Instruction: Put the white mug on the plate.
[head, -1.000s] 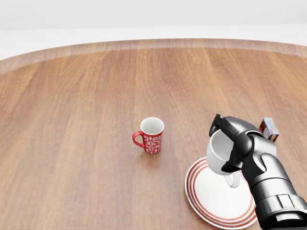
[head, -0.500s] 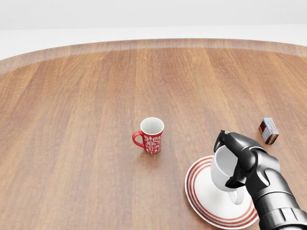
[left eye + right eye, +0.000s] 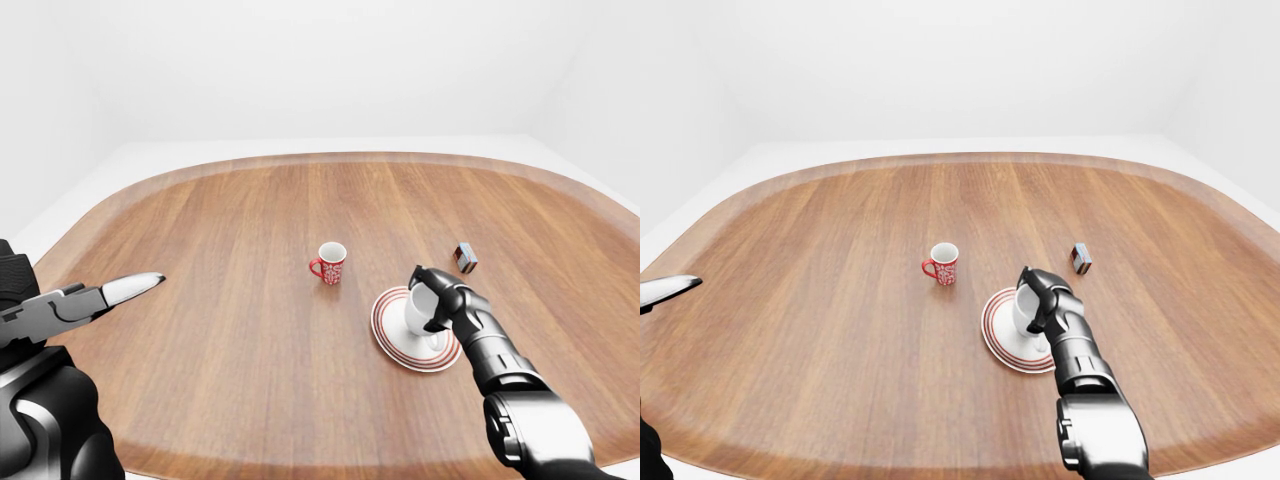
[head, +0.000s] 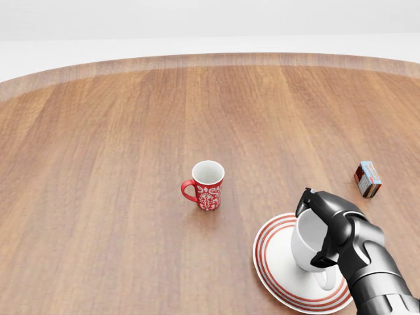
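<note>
The white mug (image 4: pixel 307 244) rests low on the white plate with red rings (image 4: pixel 279 269), at the lower right of the head view, its handle pointing down. My right hand (image 4: pixel 321 230) wraps the mug from the right, fingers closed over its rim and side. In the left-eye view my left hand (image 3: pixel 95 296) hovers at the far left, fingers spread and holding nothing, well away from the plate (image 3: pixel 392 338).
A red patterned mug (image 4: pixel 207 186) stands upright left of the plate, a short gap between them. A small red and blue box (image 4: pixel 367 179) lies to the upper right. The round wooden table (image 4: pixel 118 131) stretches wide around them.
My right hand has lowered the white mug down and slightly right, from above the plate's upper edge onto the plate. The red mug and box stayed put.
</note>
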